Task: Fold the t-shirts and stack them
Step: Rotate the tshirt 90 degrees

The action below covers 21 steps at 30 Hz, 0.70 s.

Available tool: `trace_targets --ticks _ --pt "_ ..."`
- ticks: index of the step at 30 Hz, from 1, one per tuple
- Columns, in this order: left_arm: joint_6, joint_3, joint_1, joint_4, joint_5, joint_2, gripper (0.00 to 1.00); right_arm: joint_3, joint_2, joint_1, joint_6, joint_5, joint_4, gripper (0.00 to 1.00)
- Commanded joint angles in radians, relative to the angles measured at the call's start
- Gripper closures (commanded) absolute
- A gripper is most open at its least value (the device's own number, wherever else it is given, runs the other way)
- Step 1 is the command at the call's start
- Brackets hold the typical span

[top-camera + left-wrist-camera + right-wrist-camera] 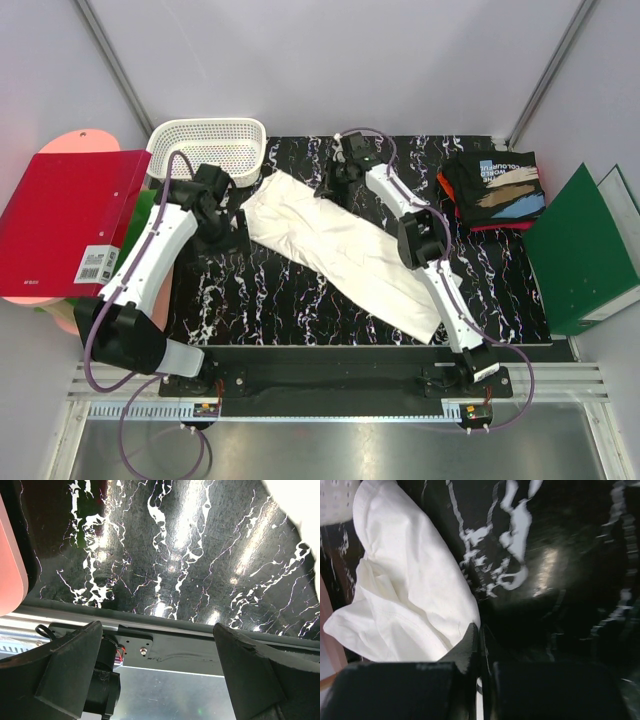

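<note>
A white t-shirt (340, 250) lies in a long, loosely folded strip running diagonally across the black marbled table (280, 300). My right gripper (328, 188) is down at the shirt's far edge. In the right wrist view this gripper (480, 627) is shut, with a sliver of the white t-shirt (410, 580) pinched between its fingers. My left gripper (228, 235) hovers open just left of the shirt's left end. Nothing lies between its fingers (157, 627), and a corner of the white t-shirt (300, 505) shows at the upper right. A folded black printed t-shirt (497, 185) tops red-orange ones (470, 217) at the far right.
A white lattice basket (210, 145) stands at the far left corner. A red binder (70, 225) lies off the table's left side and a green binder (580, 255) off its right. The metal rail (320, 385) with both arm bases runs along the near edge.
</note>
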Motion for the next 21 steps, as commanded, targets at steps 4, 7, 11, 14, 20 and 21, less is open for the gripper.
trace_targets --ticks 4,7,11,14,20,21 --pt "0.000 -0.006 -0.001 -0.002 -0.016 -0.049 0.01 -0.006 -0.036 -0.130 0.021 0.316 -0.017 1.00" --pt "-0.006 -0.016 -0.002 0.003 -0.004 -0.053 0.01 -0.010 -0.042 -0.181 0.036 0.366 -0.017 1.00" --pt "-0.023 -0.044 -0.011 0.055 0.044 -0.053 0.01 -0.013 -0.057 -0.242 0.059 0.444 -0.020 1.00" --pt "-0.055 -0.081 -0.072 0.122 0.140 -0.040 0.01 -0.029 -0.089 -0.285 0.092 0.531 -0.021 1.00" --pt "-0.164 -0.118 -0.247 0.364 0.350 0.107 0.01 -0.036 -0.146 -0.317 0.038 0.531 -0.075 0.60" --pt "-0.208 -0.122 -0.263 0.413 0.391 0.159 0.01 -0.044 -0.161 -0.317 0.026 0.531 -0.090 0.54"
